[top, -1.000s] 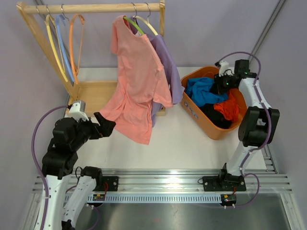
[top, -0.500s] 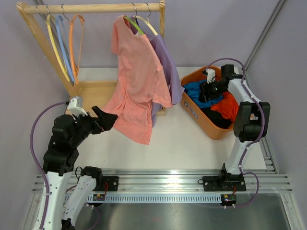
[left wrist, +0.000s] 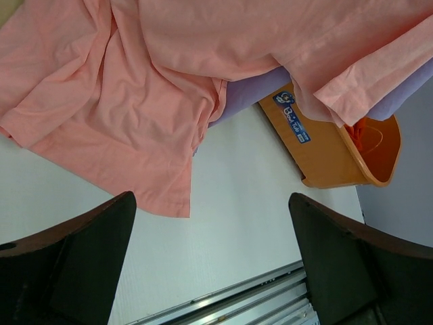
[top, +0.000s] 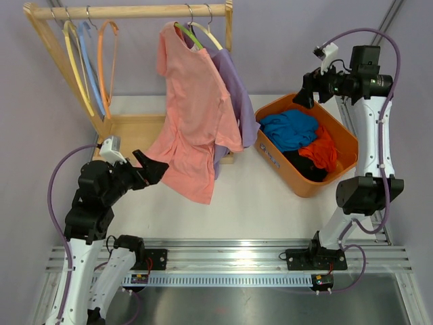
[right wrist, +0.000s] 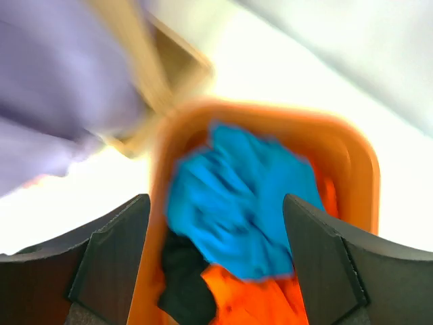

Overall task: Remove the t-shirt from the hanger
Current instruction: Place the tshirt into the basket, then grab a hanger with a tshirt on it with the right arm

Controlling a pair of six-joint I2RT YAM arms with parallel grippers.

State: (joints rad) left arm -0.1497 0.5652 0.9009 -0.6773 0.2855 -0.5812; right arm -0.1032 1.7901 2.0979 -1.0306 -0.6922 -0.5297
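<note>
A salmon t-shirt [top: 196, 101] hangs on a green hanger [top: 189, 35] from the wooden rack's rail, its lower hem draped toward the rack base. A purple t-shirt [top: 240, 95] hangs behind it on a cream hanger. My left gripper [top: 157, 169] is open, level with the salmon shirt's lower left hem and just left of it, holding nothing. In the left wrist view the salmon t-shirt [left wrist: 169, 81] fills the top and only table shows between the open gripper [left wrist: 213, 264]. My right gripper [top: 306, 91] is raised above the basket, open and empty [right wrist: 216, 264].
An orange basket [top: 308, 184] at the right holds blue [top: 291, 128], orange and black clothes. In the right wrist view the blue garment [right wrist: 243, 203] lies below the fingers. Three bare hangers [top: 88, 61] hang at the left of the wooden rack [top: 128, 11].
My right gripper has opened and risen out of the basket, leaving the blue garment there. My left gripper has shifted slightly toward the salmon shirt's hem.
</note>
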